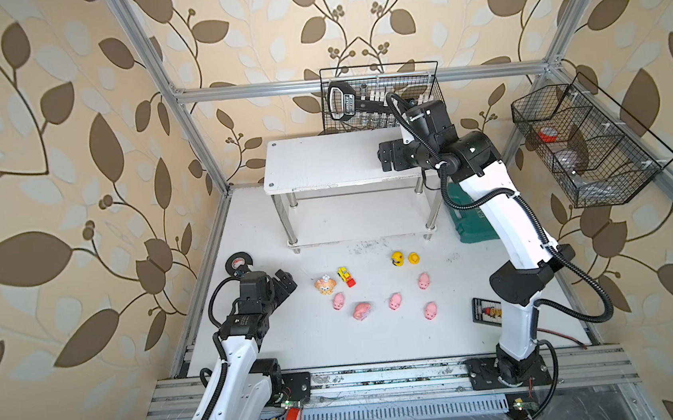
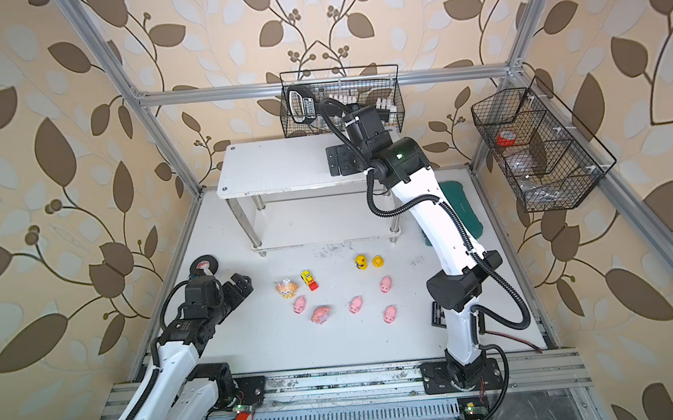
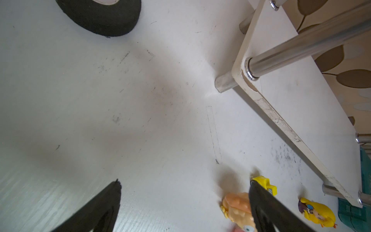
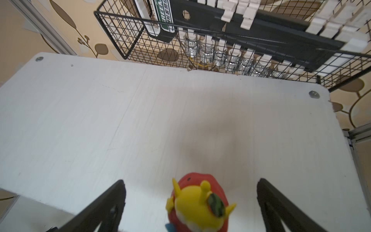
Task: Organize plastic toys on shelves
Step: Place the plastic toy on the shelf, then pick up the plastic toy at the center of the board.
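Note:
The white two-tier shelves (image 1: 322, 162) (image 2: 281, 166) stand at the back. My right gripper (image 1: 386, 159) (image 4: 190, 181) hovers open over the right end of the top board. A red-bodied, yellow-green-headed alien (image 4: 198, 202) stands on that board between the spread fingers, touching neither. The other toys lie on the table: an orange animal (image 1: 325, 285) (image 3: 236, 209), a yellow-red vehicle (image 1: 346, 276), a yellow doll (image 1: 397, 259), a duck (image 1: 413, 258) and several pink piglets (image 1: 394, 300). My left gripper (image 1: 289, 283) (image 3: 185, 181) is open and empty, just left of the orange animal.
A black tape roll (image 1: 239, 263) lies behind the left gripper. An abacus (image 1: 486, 310) sits by the right arm's base and a green case (image 1: 473, 224) lies right of the shelves. Wire baskets hang behind the shelves (image 1: 379, 95) and on the right wall (image 1: 587, 143).

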Robot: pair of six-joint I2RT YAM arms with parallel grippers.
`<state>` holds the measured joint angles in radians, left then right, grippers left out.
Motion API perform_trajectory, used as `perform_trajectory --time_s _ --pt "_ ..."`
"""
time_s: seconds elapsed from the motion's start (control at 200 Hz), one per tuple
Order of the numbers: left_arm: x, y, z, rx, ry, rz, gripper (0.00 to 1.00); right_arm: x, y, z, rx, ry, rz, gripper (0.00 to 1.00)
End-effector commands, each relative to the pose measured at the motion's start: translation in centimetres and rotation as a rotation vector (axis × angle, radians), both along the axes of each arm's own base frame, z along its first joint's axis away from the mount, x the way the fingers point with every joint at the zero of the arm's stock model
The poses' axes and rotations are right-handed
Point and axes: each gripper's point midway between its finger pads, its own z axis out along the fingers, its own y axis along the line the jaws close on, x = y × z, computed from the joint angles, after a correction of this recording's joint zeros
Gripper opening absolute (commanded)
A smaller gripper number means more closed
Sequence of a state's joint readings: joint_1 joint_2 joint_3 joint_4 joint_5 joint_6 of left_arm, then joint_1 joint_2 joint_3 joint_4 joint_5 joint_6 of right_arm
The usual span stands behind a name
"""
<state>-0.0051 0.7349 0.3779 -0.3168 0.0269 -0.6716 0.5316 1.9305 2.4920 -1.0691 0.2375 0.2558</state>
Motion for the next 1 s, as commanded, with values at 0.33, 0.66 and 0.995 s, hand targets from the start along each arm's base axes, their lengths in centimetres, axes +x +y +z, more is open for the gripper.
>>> perform_trajectory --time_s 0.33,0.66,0.995 --pt "0.3 0.0 0.2 0.007 -0.012 -0.009 0.99 -10.6 -4.2 9.0 0.213 -0.353 0.094 0.98" --pt "0.4 -0.1 0.1 -0.001 -0.01 -0.014 0.99 -18.0 -10.0 -8.5 0.268 -0.138 -0.052 0.82" --pt "0.4 -0.1 0.0 0.001 -0.001 -0.011 0.99 -19.6 -8.9 -24.2 0.333 0.125 -0.093 0.63"
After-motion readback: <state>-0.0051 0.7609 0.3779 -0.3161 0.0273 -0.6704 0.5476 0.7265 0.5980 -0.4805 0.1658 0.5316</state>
